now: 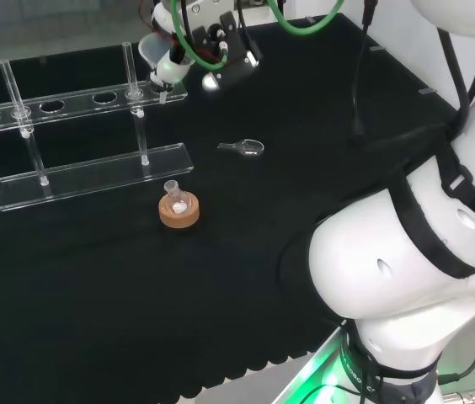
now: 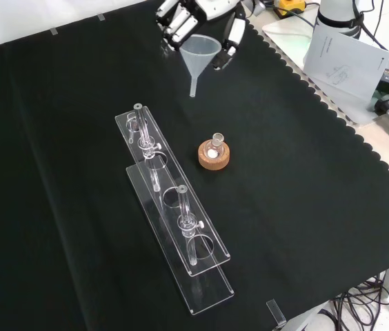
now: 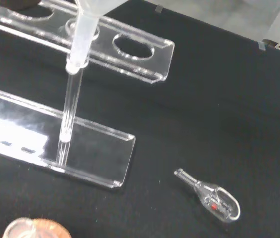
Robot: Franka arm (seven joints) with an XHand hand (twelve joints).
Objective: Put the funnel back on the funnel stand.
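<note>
Lighting is even and bright from overhead in all views; the black cloth [image 2: 77,172] is rendered flat and matte, with almost no cast shadows seen. In the front view, white glare streaks are noted along the edges of the clear stand [image 2: 174,221]. In the wrist view, a broad bright reflection is seen on the stand's base plate [image 3: 11,139], and the funnel stem [image 3: 80,39] is blurred, as is the cork ring [image 3: 35,230]. In the head view, a green glow is cast at the arm's base [image 1: 338,379], and the white arm link [image 1: 406,269] is softly shaded underneath.
</note>
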